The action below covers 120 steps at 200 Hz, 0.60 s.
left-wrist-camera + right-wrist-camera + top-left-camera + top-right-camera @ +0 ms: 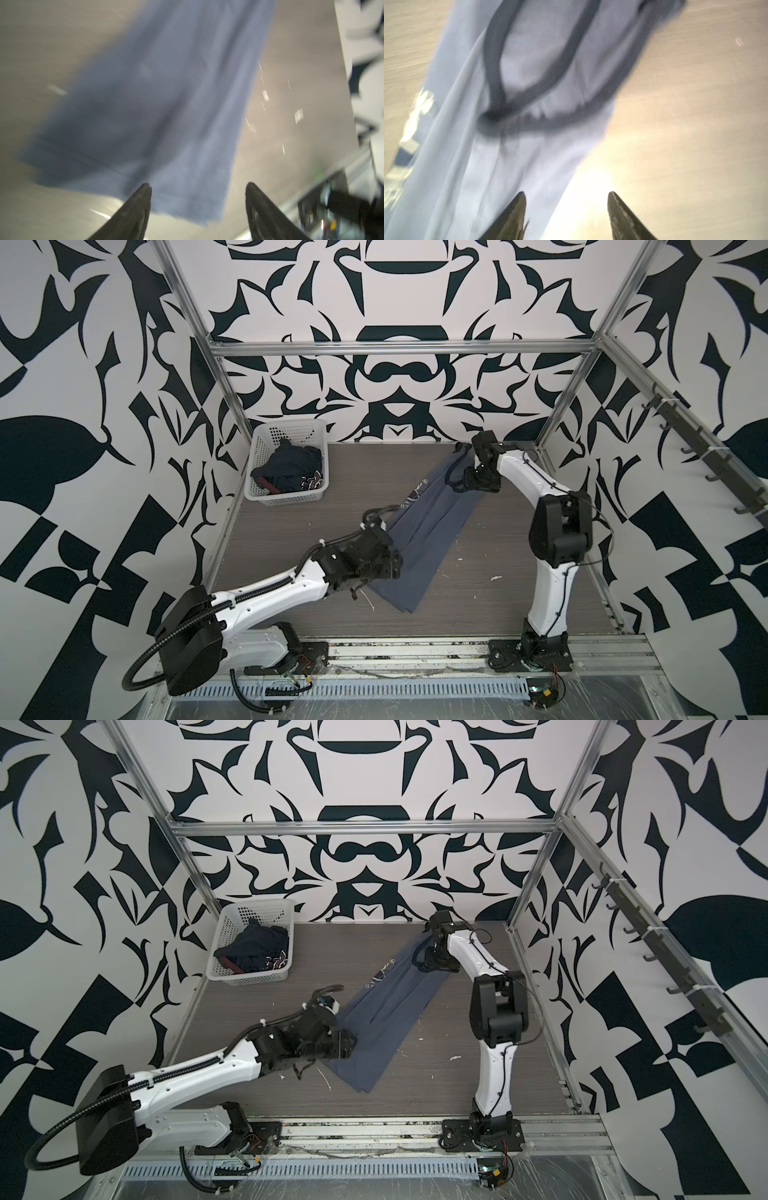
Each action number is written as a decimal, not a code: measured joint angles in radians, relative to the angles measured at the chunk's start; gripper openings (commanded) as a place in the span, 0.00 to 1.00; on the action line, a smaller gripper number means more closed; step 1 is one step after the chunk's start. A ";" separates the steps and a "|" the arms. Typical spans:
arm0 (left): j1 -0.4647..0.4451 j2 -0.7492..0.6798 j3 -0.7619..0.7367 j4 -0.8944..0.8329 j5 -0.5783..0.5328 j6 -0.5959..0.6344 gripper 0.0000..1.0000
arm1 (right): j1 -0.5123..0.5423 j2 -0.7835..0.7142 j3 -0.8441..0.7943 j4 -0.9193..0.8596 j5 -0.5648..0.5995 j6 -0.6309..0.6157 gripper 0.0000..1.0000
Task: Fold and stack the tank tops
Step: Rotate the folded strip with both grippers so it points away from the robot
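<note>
Left fingers (135, 212) wide, right fingers (623, 216) wide, empty over slate-blue tank top (424, 531); navy top (286, 468) in basket (266, 443).

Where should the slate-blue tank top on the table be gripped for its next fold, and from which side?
Grip the slate-blue tank top at its hem, coming from the front-left where the open left gripper hovers: it lies as a long flat strip, hem corners free, straps far right.

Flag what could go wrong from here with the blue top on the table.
1. The left tool is open over the layered hem of the slate-blue top; it could pinch only one layer and spoil the fold.
2. The right tool is open near the loose strap loops; it could snag one.
</note>
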 measured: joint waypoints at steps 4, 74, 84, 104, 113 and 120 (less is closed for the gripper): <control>0.039 0.012 0.002 0.000 0.009 0.013 0.73 | 0.007 -0.029 -0.033 0.010 -0.005 0.005 0.63; 0.254 0.330 0.037 0.027 0.141 0.163 0.65 | 0.120 0.063 -0.218 0.168 -0.074 0.046 0.60; 0.252 0.330 0.035 0.034 0.150 0.169 0.65 | 0.121 0.091 -0.200 0.161 -0.072 0.045 0.59; 0.233 0.320 0.011 0.057 0.153 0.164 0.65 | 0.122 0.133 -0.141 0.171 -0.065 0.039 0.59; 0.212 0.307 -0.008 0.074 0.150 0.157 0.65 | 0.122 0.149 -0.116 0.159 -0.062 0.038 0.59; 0.189 0.295 -0.024 0.085 0.148 0.148 0.65 | 0.124 0.162 -0.098 0.157 -0.057 0.035 0.59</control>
